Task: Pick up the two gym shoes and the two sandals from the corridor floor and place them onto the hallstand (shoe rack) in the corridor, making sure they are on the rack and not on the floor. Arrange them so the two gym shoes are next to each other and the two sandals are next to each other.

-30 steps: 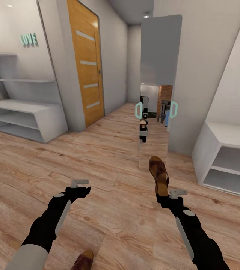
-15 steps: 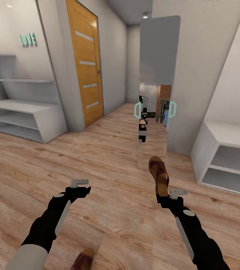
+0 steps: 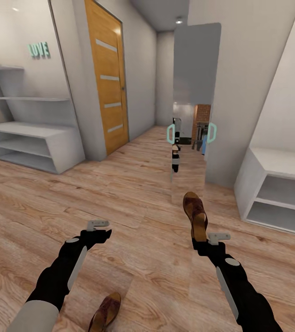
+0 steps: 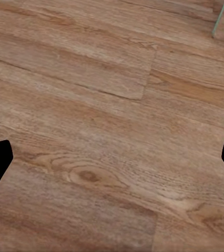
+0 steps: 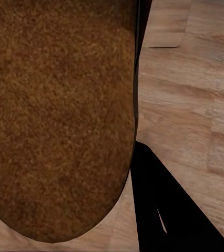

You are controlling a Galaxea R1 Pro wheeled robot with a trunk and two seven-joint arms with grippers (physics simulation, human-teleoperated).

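- The right gripper (image 3: 208, 238) is clamped on the heel end of a dark brown leather sandal (image 3: 195, 216) with a tan footbed, held clear of the light brown wood-plank corridor floor (image 3: 133, 198); its long axis points away from the robot, toe far.
- In the right wrist view, that footbed (image 5: 59, 115) sits directly against the dark finger.
- The left gripper (image 3: 96, 226) hangs with its fingers apart over bare planks, carrying nothing.
- A second brown sandal (image 3: 105, 312) lies on the floor near the robot, between the arms, closer to the left arm.
- The light grey low hallstand (image 3: 32, 145) with two open compartments stands far left, well apart from the held sandal; carrying it there calls for a leftward turn.
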